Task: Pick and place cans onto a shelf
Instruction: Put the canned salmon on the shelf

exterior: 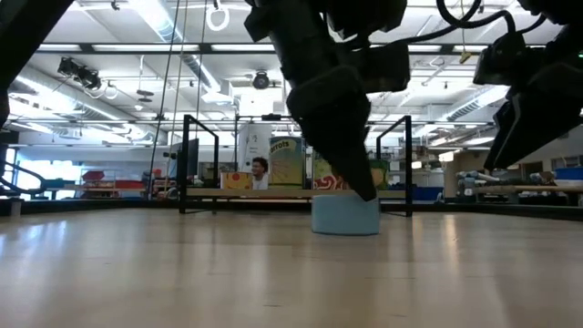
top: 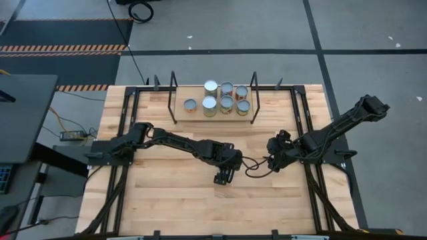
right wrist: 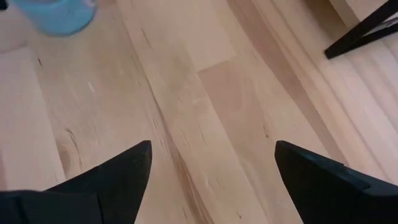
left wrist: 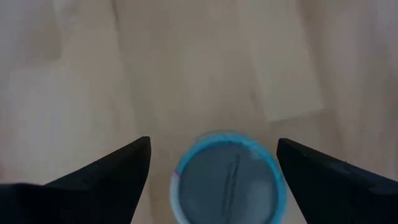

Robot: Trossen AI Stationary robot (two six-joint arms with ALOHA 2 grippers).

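Butcher-block table, grey floor, and the room behind

The wooden tabletop (top: 167,200) spreads beneath the left gripper (top: 222,178) and right gripper (top: 272,163). Well beyond both lies grey floor (top: 267,27) with a black cable (top: 137,10) and orange-black striped tape (top: 60,48). A dark desk (top: 23,113) sits far outside the left gripper. In the low view a person (exterior: 260,169) shows far behind them.

This is a large open robotics lab or industrial test hall. The butcher-block table (top: 200,207) stands on a grey concrete floor (top: 373,27) marked with orange-and-black hazard striping (top: 63,48), and black cables (top: 137,10) trail across it. At table height, the far room shows a high ceiling with strip lights (exterior: 137,47), exposed ducts and hanging fixtures, glass partitions, and other workbenches (exterior: 519,189) at the far right.
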